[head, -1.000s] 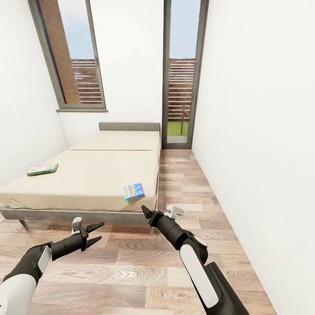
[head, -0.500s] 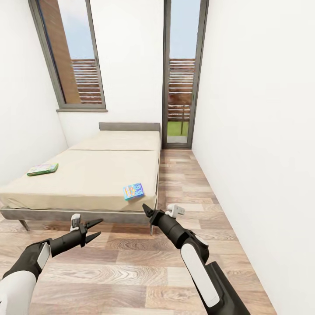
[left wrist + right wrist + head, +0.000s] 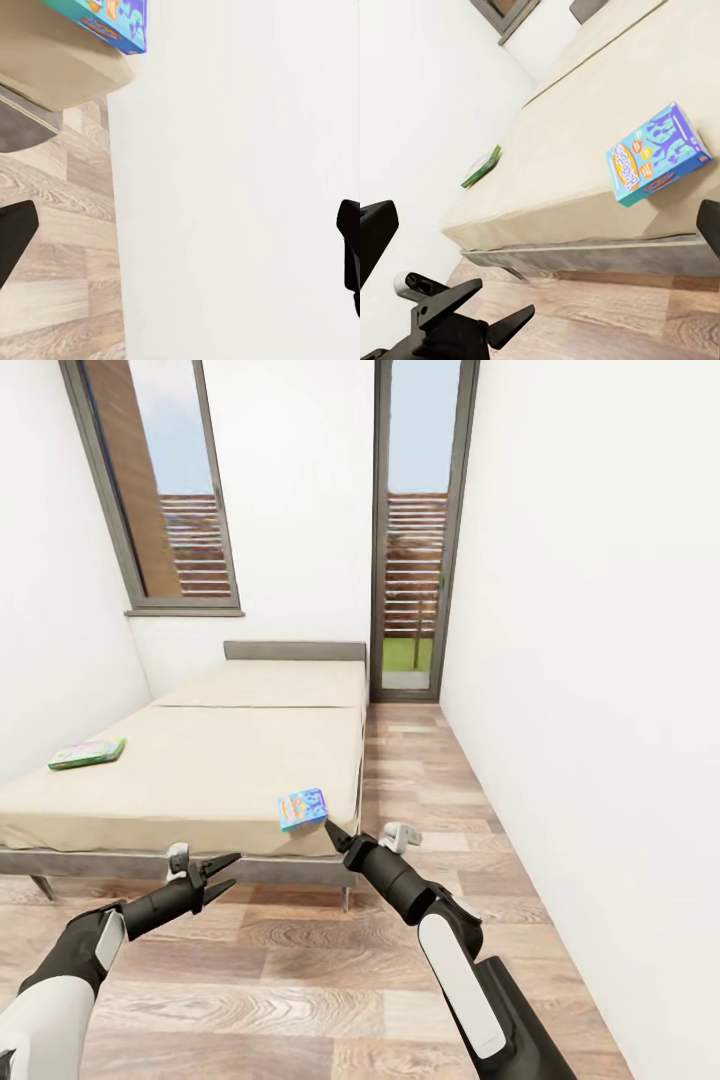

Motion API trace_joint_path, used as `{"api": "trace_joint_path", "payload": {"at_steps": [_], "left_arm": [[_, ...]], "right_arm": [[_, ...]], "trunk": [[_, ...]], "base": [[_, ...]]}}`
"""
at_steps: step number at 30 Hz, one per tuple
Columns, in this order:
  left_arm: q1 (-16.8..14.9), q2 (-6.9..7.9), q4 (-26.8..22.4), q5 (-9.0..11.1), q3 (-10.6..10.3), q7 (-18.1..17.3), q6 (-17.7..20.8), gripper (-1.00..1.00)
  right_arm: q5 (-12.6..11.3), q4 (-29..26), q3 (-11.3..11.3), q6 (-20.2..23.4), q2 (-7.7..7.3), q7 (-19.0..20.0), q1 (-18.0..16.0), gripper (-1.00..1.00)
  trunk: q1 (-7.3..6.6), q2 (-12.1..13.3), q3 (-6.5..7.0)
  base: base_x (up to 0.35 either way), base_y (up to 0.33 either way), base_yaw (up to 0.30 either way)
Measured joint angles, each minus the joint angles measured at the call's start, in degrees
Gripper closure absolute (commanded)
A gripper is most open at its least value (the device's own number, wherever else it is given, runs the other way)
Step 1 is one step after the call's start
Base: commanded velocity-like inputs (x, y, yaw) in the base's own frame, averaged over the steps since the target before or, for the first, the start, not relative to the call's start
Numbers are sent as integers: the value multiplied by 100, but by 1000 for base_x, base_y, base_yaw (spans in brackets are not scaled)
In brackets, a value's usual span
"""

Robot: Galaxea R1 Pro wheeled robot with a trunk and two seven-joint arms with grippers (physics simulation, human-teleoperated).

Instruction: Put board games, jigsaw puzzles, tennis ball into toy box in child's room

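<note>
Two board games lie on the bed (image 3: 220, 760). A small blue one (image 3: 303, 808) sits at the mattress's near right corner, and a green-edged one (image 3: 86, 753) lies at the left edge. My right gripper (image 3: 335, 836) hangs open just below and right of the blue box (image 3: 656, 154), not touching it. The green-edged box (image 3: 482, 166) lies farther off along the mattress. My left gripper (image 3: 222, 873) is open and empty in front of the bed frame, left of the blue box (image 3: 105, 19).
A white wall (image 3: 600, 660) runs close along the right, leaving a strip of wood-plank floor (image 3: 420, 780) between it and the bed. Tall dark-framed windows (image 3: 415, 530) stand behind the grey headboard (image 3: 294, 650). Another white wall borders the bed's left side.
The whole view has shifted a little nearer the bed. Both grippers have risen slightly, and the right one now sits closer under the blue box. Both stay open.
</note>
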Motion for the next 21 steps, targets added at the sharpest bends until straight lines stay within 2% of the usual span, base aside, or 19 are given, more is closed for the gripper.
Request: {"api": "trace_joint_path", "payload": {"at_steps": [5,14,21], "left_arm": [[0,-66,-3,-2,4,-7,-86,-100],[0,-74,-4,4,15,-5,-97,-100],[0,-82,-3,5,8,3,-91,-100]], "right_arm": [[-2,-1,-1,-2,2,28,0,-100],[-2,-2,-2,-2,8,35,0,-100],[-2,-2,-2,-2,1,35,0,-100]], "trunk": [[1,0,0],[1,0,0],[0,0,0]], "base": [[64,0,0],[44,0,0],[165,0,0]]}}
